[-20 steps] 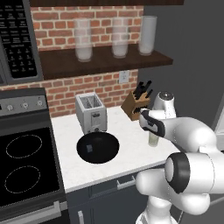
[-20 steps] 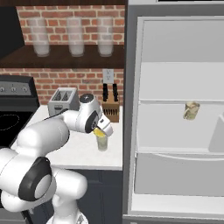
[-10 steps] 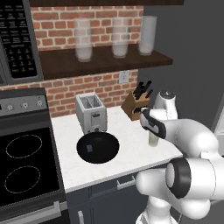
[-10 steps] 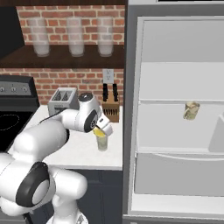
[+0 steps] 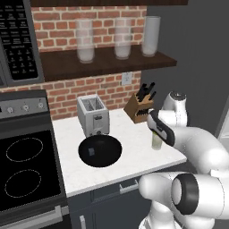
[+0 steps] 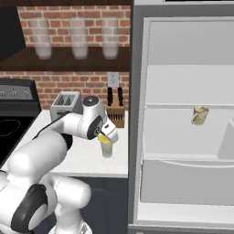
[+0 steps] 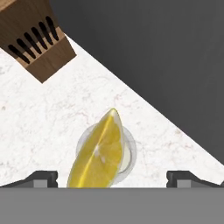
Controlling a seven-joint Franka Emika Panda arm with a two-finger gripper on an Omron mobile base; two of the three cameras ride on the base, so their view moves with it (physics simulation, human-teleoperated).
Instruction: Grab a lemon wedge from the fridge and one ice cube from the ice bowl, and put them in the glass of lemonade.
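The gripper [image 7: 111, 178] hangs over the glass of lemonade [image 7: 106, 151], fingers [image 7: 43, 177] spread wide, so the lemon wedge [image 7: 98, 154] sits between them directly above the rim (grip or free, I cannot tell); ice cube [image 5: 91, 152] waits in the ice bowl [image 5: 100, 150]

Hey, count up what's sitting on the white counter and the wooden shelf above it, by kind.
Frosted glasses on shelf: 3
Toaster: 1
Knife block: 1
Ice bowl: 1
Glass of lemonade: 1
Total: 7
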